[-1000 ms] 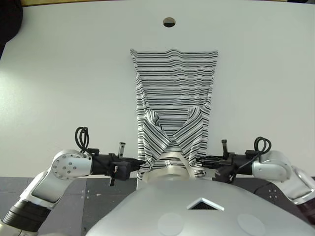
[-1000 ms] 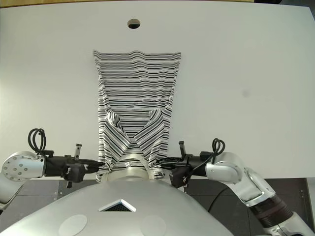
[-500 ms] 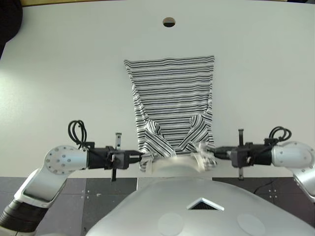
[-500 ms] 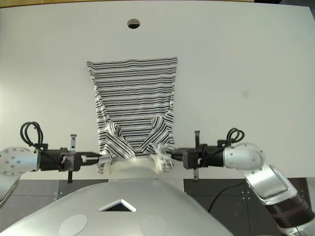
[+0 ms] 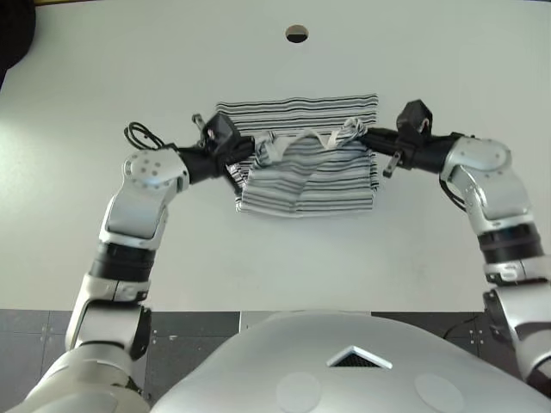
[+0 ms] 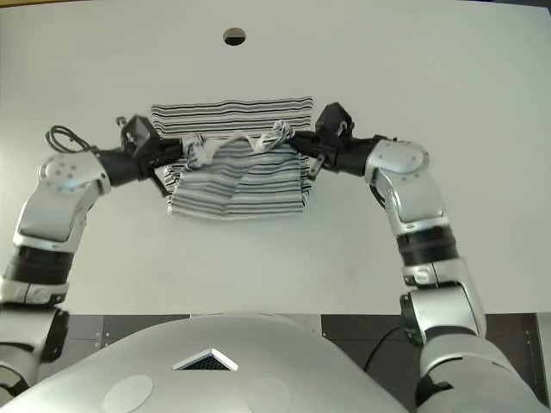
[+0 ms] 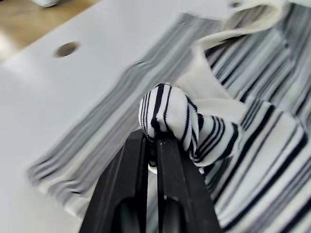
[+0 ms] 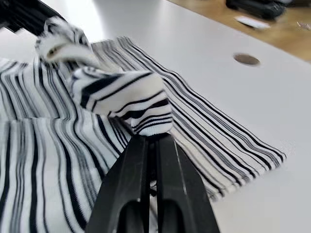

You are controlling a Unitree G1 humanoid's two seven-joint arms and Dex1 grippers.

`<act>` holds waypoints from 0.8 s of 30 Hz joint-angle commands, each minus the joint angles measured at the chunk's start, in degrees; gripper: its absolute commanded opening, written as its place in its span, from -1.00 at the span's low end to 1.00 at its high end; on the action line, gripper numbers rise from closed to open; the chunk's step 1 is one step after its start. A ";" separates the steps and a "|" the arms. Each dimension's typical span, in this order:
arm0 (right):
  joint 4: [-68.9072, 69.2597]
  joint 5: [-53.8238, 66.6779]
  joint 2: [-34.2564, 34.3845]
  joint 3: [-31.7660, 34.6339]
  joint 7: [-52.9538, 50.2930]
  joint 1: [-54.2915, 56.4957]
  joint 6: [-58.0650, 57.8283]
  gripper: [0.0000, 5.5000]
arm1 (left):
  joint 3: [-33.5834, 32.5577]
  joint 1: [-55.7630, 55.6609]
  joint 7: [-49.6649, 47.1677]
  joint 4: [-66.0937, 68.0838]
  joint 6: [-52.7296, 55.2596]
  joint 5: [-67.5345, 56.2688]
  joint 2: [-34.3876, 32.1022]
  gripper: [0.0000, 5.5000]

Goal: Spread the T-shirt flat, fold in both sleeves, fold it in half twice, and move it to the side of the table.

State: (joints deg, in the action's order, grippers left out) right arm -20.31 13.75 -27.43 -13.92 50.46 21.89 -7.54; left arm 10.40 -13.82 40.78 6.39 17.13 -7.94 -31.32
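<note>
Looking down through the left eye view, the striped T-shirt (image 5: 306,185) lay on the white table (image 5: 181,245), on the robot's side of the round hole (image 5: 296,33) and roughly in line with it. The left gripper (image 5: 248,155) was clamped on one raised corner to the hole's left. The right gripper (image 5: 362,135) held the other corner to its right, and the edge between them sagged above the flat cloth.

The right eye view agreed: the lifted edge hung short of the far hem, which lay nearest the hole.

In the left wrist view the fingers (image 7: 175,179) pinched a small knob of striped fabric, with the hole beyond the hem. In the right wrist view the fingers (image 8: 126,189) bit a similar wad, the hole farther off past the hem.

A half-fold seemed in hand. Each grip held only a small bunch, so a pull apart might slip a corner free. The slack middle could land creased. One arm reaching nearer the hole than the other would skew the edges.
</note>
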 commanded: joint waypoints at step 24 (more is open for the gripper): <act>-37.56 -12.15 11.86 7.77 -12.68 16.81 26.11 -0.71 | -13.98 -7.74 -20.72 19.24 -17.03 2.16 11.09 -0.73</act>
State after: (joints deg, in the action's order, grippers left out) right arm -57.91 4.08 -15.58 -4.96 38.88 37.99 15.68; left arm -2.59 -22.94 20.32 29.82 3.48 -5.86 -19.72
